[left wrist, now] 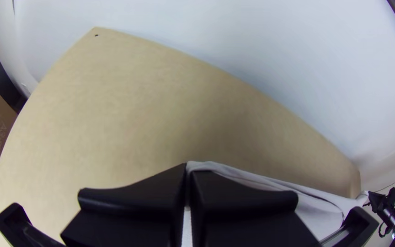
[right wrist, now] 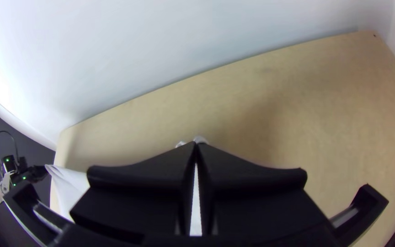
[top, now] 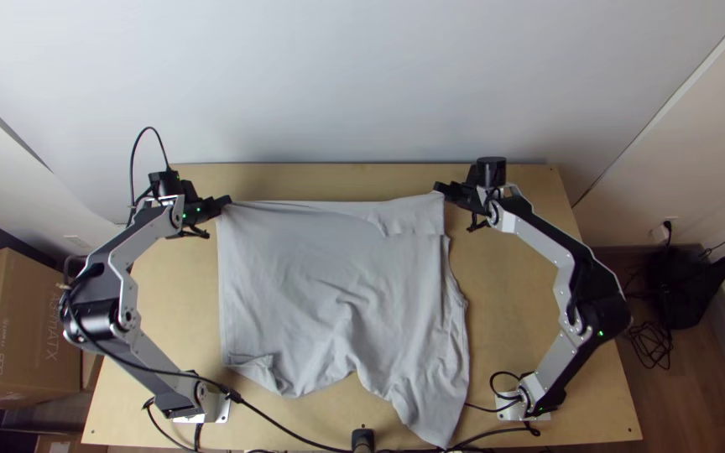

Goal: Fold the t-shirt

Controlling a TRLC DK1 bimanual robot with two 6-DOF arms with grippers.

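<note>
T-shirt (top: 329,277), gripped near far edge of surface (top: 518,294).
Clamped in left end effector (top: 226,201), right end effector (top: 439,188); best tensioned evenly.

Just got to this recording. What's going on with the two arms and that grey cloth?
The left gripper and right gripper each pinch a corner of the t-shirt, its far edge drawn out between them. The rest spreads toward the table's near edge, rumpled, with an uneven lower edge. It doesn't look neatly folded yet.
</note>
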